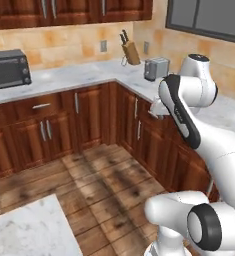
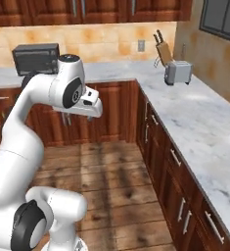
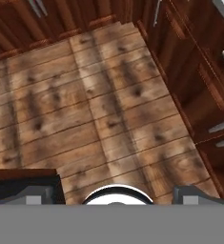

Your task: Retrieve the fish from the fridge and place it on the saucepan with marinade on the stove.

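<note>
The fish, the fridge, the saucepan with marinade and the stove are out of view. My gripper [image 1: 156,108] hangs at the end of the folded white arm, at about counter height over the wooden floor [image 3: 108,105], in front of the corner cabinets. In the right base view the gripper [image 2: 94,110] points down and slightly forward. In the hand view the gripper [image 3: 114,193] is open, its two dark fingertips [image 3: 35,193] standing far apart with nothing between them.
An L-shaped marble counter [image 2: 199,117] on brown wood cabinets [image 1: 89,120] wraps the corner. On it stand a dark microwave [image 1: 8,69], a metal toaster [image 2: 178,72] and a knife block [image 2: 163,51]. A marble island corner [image 1: 24,230] lies at the lower left.
</note>
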You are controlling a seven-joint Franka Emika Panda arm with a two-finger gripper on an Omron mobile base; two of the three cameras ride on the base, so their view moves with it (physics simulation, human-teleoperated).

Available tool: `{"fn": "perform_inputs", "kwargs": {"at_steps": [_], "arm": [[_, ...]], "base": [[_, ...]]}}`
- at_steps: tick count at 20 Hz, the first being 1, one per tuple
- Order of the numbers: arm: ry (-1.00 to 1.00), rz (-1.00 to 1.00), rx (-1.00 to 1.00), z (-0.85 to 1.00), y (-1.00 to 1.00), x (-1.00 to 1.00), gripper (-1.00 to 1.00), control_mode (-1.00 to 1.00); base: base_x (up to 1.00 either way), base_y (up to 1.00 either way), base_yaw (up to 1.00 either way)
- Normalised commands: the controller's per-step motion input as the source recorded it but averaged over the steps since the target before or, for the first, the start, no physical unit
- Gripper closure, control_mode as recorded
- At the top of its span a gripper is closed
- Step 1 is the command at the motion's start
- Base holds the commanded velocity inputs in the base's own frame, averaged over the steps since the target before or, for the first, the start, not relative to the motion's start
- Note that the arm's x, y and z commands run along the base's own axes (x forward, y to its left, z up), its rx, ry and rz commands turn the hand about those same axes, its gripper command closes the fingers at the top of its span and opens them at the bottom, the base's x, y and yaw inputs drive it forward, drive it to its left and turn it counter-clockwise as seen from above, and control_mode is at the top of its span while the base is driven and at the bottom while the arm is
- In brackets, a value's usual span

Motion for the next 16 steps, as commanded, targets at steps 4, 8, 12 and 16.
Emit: {"fn": "perform_inputs", "kwargs": {"at_steps": [4, 8, 12, 16], "arm": [[0.0, 0.0, 0.0, 0.0, 0.0, 0.0, -1.0, 1.0], [0.0, 0.0, 0.0, 0.0, 0.0, 0.0, -1.0, 1.0], [0.0, 0.0, 0.0, 0.0, 0.0, 0.0, -1.0, 1.0], [0.0, 0.0, 0.0, 0.0, 0.0, 0.0, -1.0, 1.0]], "base": [[0.29, 0.06, 0.44], [0.49, -0.27, 0.36], [0.63, -0.42, 0.36], [0.68, -0.33, 0.38]]}}
